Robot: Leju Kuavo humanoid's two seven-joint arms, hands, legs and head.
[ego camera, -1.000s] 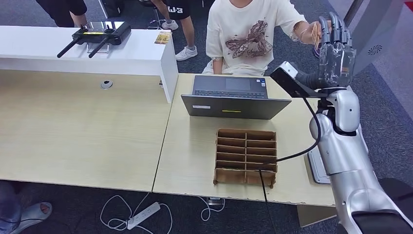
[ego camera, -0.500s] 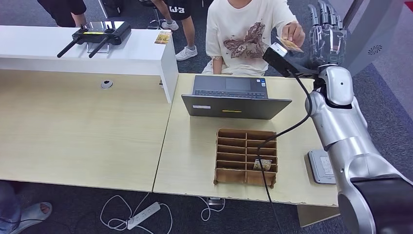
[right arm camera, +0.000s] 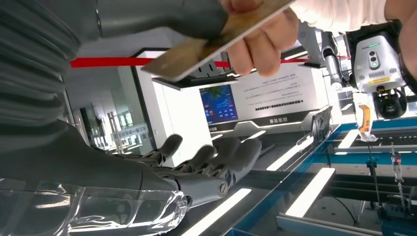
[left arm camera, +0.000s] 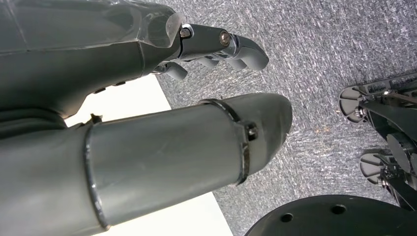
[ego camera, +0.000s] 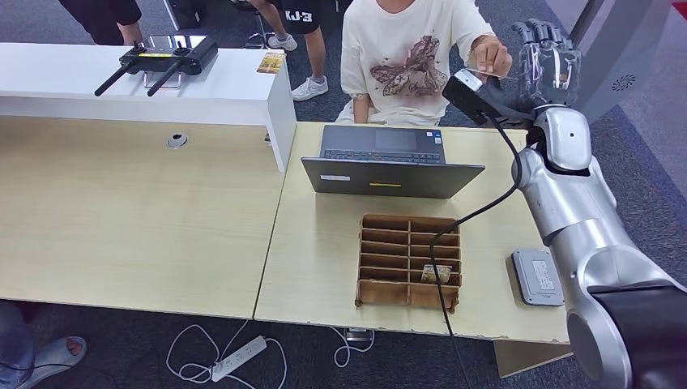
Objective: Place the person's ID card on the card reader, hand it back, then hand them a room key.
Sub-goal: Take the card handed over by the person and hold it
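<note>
A: Where is the right robot hand [ego camera: 548, 61] now?

B: Raised high at about one o'clock in the head view, beyond the far edge of the worktop [ego camera: 332, 251], fingers spread and pointing up, palm toward the person [ego camera: 409, 57]. It grips nothing; I'd call it released. In the right wrist view the fingers [right arm camera: 216, 160] lie apart with a gap to the thumb [right arm camera: 162, 17].

A: And the ID card [right arm camera: 211, 42]?

B: Pinched in the person's hand [ego camera: 490, 55], just beside the robot hand, at roughly nine o'clock from it. In the wrist view the card's edge meets the thumb or passes just in front of it; I cannot tell which.

A: So the step is taking the card?

B: That's my reading. To do it well, the thumb and fingers should close on the free end of the card, away from the person's fingertips, flat against both faces, and only draw back once the pinch is firm. A skewed pinch could let the card slip.

A: Then where does it go?

B: To the card reader [ego camera: 536, 275], the grey pad at about four o'clock on the worktop, right of the wooden key tray [ego camera: 410, 261]. The laptop [ego camera: 390, 162] sits between the tray and the person.

A: The left robot hand [left arm camera: 216, 44]?

B: It hangs down by the floor, fingers loosely curled, holding nothing, thumb apart from them.
</note>
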